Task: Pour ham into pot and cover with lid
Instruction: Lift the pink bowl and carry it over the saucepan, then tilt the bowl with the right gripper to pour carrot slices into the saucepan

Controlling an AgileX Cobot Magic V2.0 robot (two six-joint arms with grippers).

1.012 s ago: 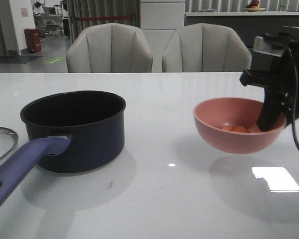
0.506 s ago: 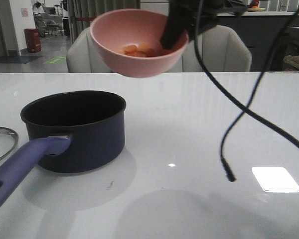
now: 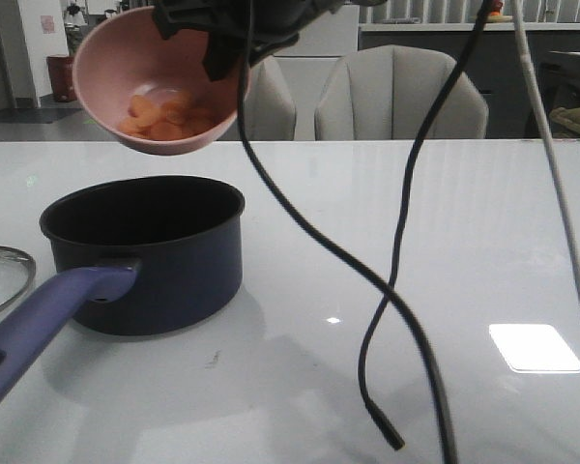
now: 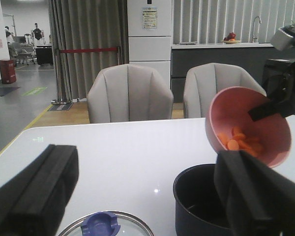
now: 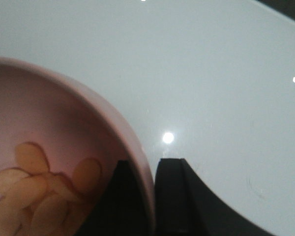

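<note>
Front view: the right tool (image 3: 234,60) is gripping the rim of a pink bowl (image 3: 155,82), one finger inside and one outside, and holding it in the air above the pot (image 3: 147,253). The bowl is tilting, its mouth facing toward the camera and somewhat to the robot's left. The ham (image 3: 162,116) is lying in orange pieces in the lower part of the bowl. The pot is standing upright on the white surface (image 3: 416,242), its long purple-blue handle (image 3: 41,324) pointing toward the camera and to the robot's left. The lid (image 3: 2,278) is lying on the surface just beside the handle, only partly in view. Black cables (image 3: 387,290) are hanging down from the arm.

Left wrist view: the left tool (image 4: 147,216) is standing wide apart with nothing between its fingers (image 4: 37,196). The lid (image 4: 105,227) is lying flat below it, blue knob (image 4: 101,224) up. The pot (image 4: 199,196) is standing beside the lid, and the bowl (image 4: 248,125) is hanging above it, tipped with its mouth facing this camera, ham (image 4: 238,142) gathered low inside.

Right wrist view: the right tool (image 5: 143,196) is clamping the bowl's wall (image 5: 132,157), a dark finger (image 5: 174,196) on each side. The ham (image 5: 44,189) is resting inside the bowl (image 5: 49,108), with the surface (image 5: 211,73) beyond.
</note>
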